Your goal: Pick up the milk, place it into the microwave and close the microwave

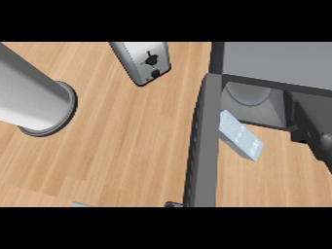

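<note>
1. Head view: milk (241, 135), a pale blue carton, lies tilted on the counter (125, 146) at 3 o'clock, just in front of the microwave (283, 65) mouth; its far end is at the opening.
2. Open door (203, 141) runs from centre to 6 o'clock, just left of the milk.
3. Right arm (326, 136) enters at 3 o'clock; its hand's state cannot be told.
4. Toaster (145, 61) at 12 o'clock; grey cylinder (21, 95) at 9 o'clock.
</note>
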Robot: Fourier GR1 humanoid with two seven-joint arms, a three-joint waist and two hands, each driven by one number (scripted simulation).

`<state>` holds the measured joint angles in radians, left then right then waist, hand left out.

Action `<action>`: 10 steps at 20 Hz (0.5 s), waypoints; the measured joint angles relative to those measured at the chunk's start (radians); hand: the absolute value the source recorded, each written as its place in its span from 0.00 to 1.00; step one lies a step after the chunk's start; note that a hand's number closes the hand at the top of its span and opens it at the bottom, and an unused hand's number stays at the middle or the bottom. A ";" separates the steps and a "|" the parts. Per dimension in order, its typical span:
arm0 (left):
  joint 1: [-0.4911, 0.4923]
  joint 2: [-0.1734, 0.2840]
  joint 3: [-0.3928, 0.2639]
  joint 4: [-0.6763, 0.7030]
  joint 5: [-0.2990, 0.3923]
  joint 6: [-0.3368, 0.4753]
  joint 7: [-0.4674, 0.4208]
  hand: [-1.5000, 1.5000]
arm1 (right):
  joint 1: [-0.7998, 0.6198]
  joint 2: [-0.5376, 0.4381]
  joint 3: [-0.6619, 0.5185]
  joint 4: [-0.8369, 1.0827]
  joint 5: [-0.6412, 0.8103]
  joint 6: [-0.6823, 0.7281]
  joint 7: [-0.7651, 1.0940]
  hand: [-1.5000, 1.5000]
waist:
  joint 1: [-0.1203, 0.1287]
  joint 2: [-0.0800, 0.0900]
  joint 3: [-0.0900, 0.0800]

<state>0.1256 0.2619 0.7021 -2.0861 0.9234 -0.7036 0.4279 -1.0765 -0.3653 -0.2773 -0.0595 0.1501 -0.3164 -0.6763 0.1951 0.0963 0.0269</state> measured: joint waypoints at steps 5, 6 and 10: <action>-0.013 -0.006 -0.018 0.016 -0.018 -0.013 -0.002 0.00 | -0.016 0.022 0.016 0.006 0.010 -0.035 0.045 0.00 | 0.002 -0.004 0.011; -0.016 -0.006 -0.022 0.018 -0.021 -0.010 0.001 0.00 | -0.020 0.031 0.020 0.006 0.012 -0.045 0.051 0.00 | 0.002 -0.005 0.011; -0.024 -0.005 -0.035 0.030 -0.033 -0.014 0.006 0.00 | -0.034 0.059 0.024 0.002 0.011 -0.080 0.065 0.00 | -0.001 -0.007 0.015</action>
<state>0.1016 0.2572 0.6671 -2.0562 0.8902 -0.7179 0.4337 -1.1104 -0.3062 -0.2538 -0.0579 0.1611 -0.3959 -0.6112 0.1939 0.0893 0.0417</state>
